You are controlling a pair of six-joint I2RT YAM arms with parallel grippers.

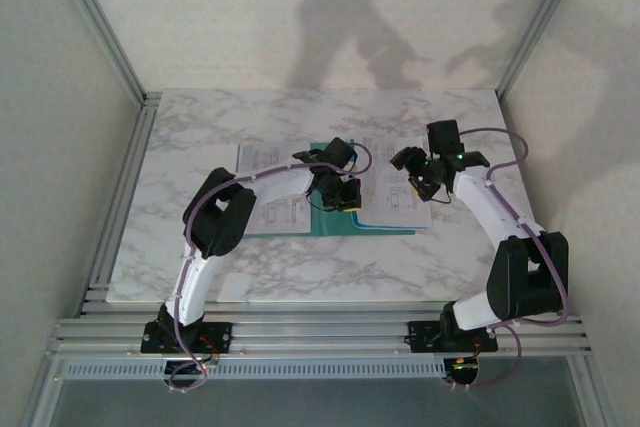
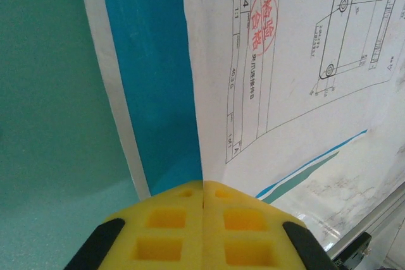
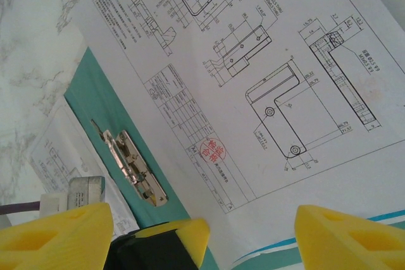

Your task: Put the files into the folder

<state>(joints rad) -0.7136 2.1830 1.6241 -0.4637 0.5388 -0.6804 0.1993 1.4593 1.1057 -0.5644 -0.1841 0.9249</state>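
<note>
In the overhead view the folder (image 1: 330,223) is lying open at the middle of the marble desk (image 1: 200,267). A second sheet (image 1: 262,162) is resting on its left half.

The left hand (image 1: 345,192) is hovering low over the folder's centre. In the left wrist view this hand (image 2: 202,188) is showing at the bottom of the frame with its yellow pads pressed together. The edge of a drawing sheet (image 2: 304,61) is running straight down into the seam between them, so the hand is pinching that sheet. The teal folder (image 2: 50,93) is taking up the left of that frame, with a blue strip (image 2: 152,80) between it and the sheet. A red stamp (image 2: 262,26) is showing near the top.

Farther right in the overhead view, the drawing sheet (image 1: 385,197) is lying over the folder's right half, and the right hand (image 1: 412,175) is hanging above it. In the right wrist view this hand (image 3: 204,214) is spread wide and gripping nothing. The folder (image 3: 79,90) is crossing the left of that frame with its metal clip (image 3: 133,165) lying beside the drawing sheet (image 3: 253,61), whose red stamp (image 3: 213,152) is sitting low in the middle.
</note>
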